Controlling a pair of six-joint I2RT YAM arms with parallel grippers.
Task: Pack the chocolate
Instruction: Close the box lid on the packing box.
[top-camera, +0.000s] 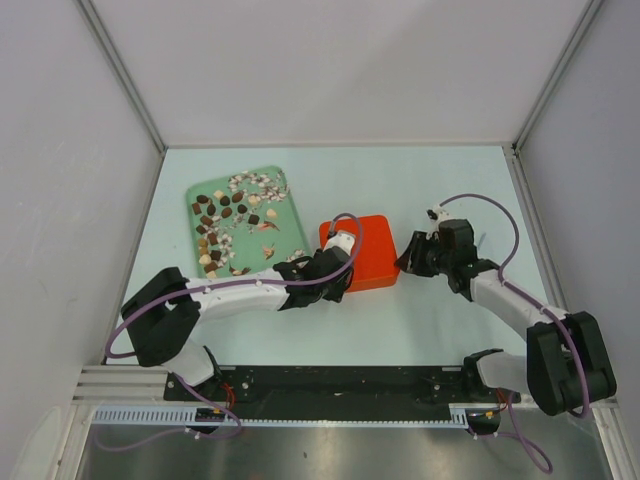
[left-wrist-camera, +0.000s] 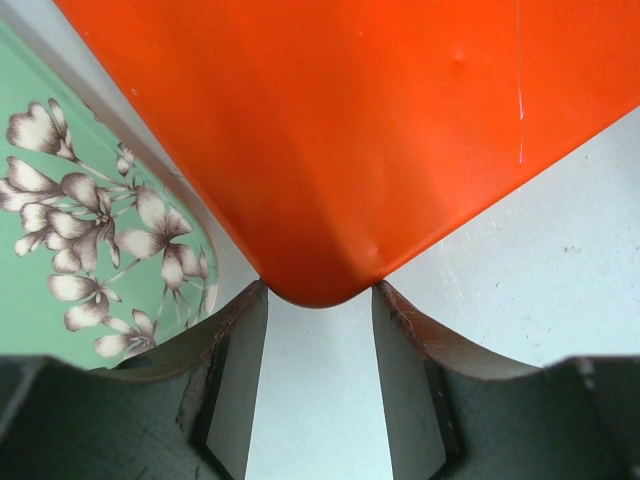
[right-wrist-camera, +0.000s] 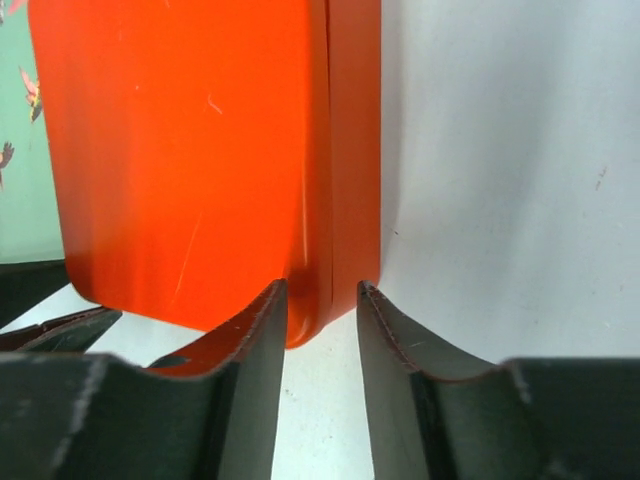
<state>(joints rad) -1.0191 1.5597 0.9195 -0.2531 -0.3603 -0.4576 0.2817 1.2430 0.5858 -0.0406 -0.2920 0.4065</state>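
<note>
Orange box (left-wrist-camera: 380, 130): looks like hard plastic, glossy and smooth. Fine hairline scratches and a few tiny dimples on the lid.
Tray (left-wrist-camera: 22, 325) left of the box: mint green, smooth, low sheen, printed with brown-and-cream flowers.
Desk (left-wrist-camera: 540, 260) under the box: pale, matt, faint specks.
Left end effector (left-wrist-camera: 320, 285) and right end effector (right-wrist-camera: 322, 290): fingers (right-wrist-camera: 250, 380) dark and matt, inner faces smooth grey, edges rough and worn.
Chocolate (top-camera: 225, 212) left of the box: mostly dark brown, dull.
Cable (top-camera: 350, 217) over the box: purple, smooth sheath.
</note>
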